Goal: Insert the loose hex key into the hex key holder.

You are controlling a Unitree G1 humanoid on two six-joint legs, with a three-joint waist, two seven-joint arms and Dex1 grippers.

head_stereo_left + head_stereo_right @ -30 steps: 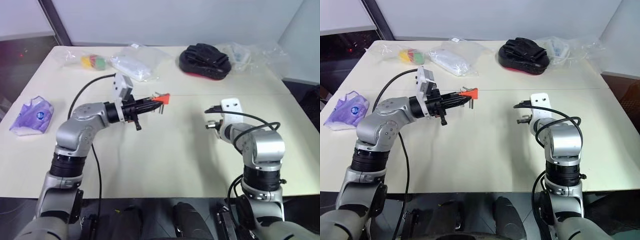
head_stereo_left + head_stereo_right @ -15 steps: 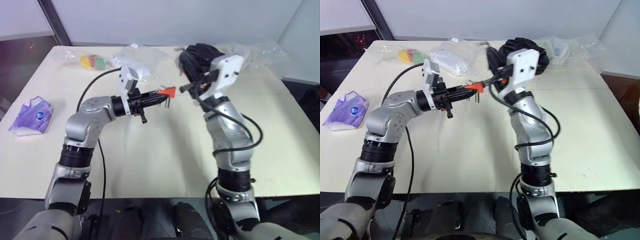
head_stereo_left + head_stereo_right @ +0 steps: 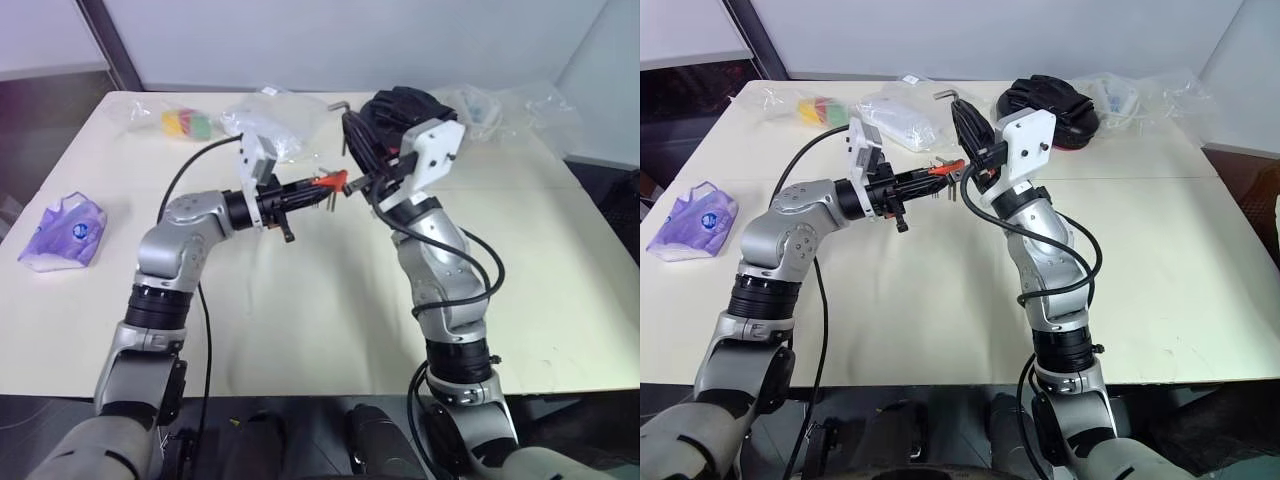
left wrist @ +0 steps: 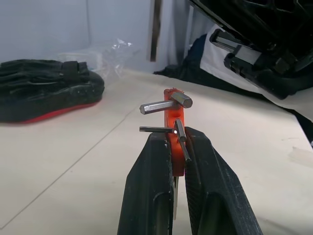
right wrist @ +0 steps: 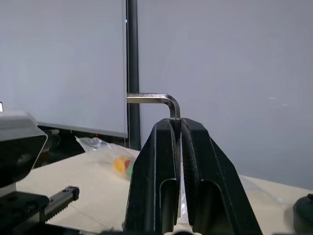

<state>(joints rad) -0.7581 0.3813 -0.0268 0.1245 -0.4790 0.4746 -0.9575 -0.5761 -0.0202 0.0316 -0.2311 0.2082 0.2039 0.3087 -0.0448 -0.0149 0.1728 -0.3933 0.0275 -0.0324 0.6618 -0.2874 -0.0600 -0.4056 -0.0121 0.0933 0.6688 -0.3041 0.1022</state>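
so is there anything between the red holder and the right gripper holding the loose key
Nothing: in the right eye view the hex key holder and the right gripper are separated by bare air.

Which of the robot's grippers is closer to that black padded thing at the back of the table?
Right. The right gripper is raised just beside the black pad; the left gripper is farther off.

table — cream, seam across | wall — pale grey

The left gripper pinches the hex key holder (red-orange, grey keys protruding) above the table.
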